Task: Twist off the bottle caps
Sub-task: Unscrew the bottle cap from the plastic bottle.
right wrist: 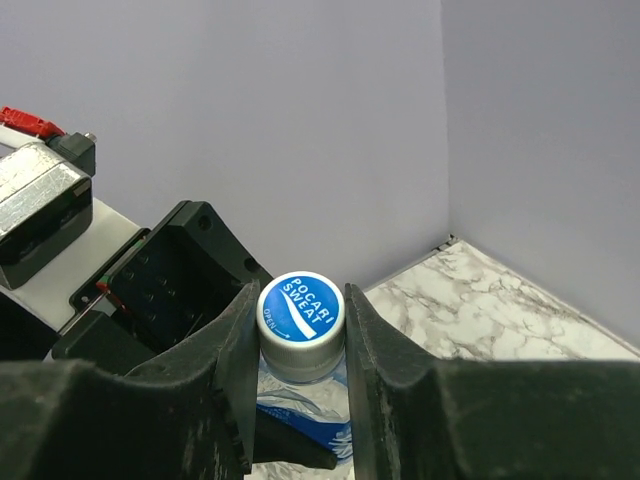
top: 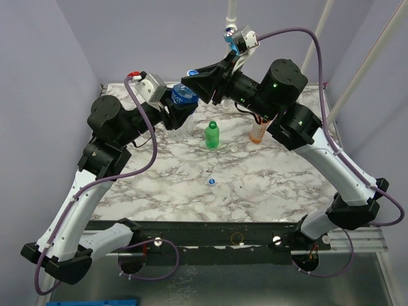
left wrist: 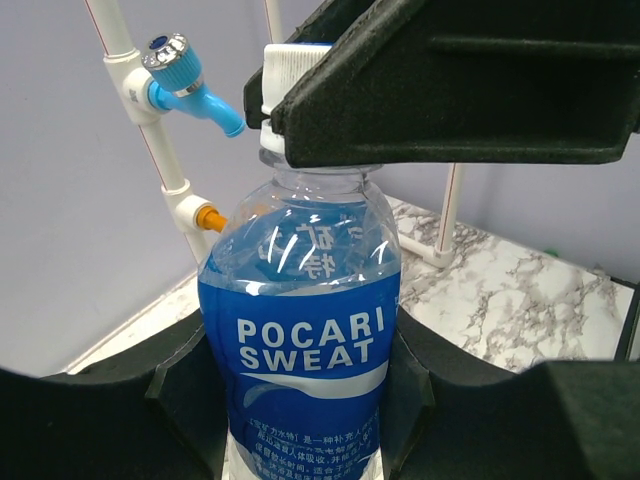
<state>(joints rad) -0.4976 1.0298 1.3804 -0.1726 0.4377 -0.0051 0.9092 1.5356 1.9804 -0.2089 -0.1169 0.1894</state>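
The clear bottle with the blue Pocari Sweat label (left wrist: 300, 330) stands upright between my left gripper's (left wrist: 300, 405) two black fingers, which are shut on its body. From above, its label (top: 183, 96) shows at the back left of the table. Its cap (right wrist: 301, 318), white-sided with a blue top, sits on the neck. My right gripper (right wrist: 298, 335) is shut on the cap, one finger pressed against each side. In the left wrist view the cap's white side (left wrist: 285, 75) shows beside the right finger (left wrist: 450, 85). My right gripper (top: 194, 83) comes in from the right, over the bottle.
A green bottle (top: 211, 135) stands mid-table and an orange bottle (top: 258, 131) to its right, under the right arm. A small loose cap (top: 210, 182) lies on the marble table (top: 268, 185). White pipes with a blue tap (left wrist: 185, 75) and an orange fitting (left wrist: 208, 215) stand behind.
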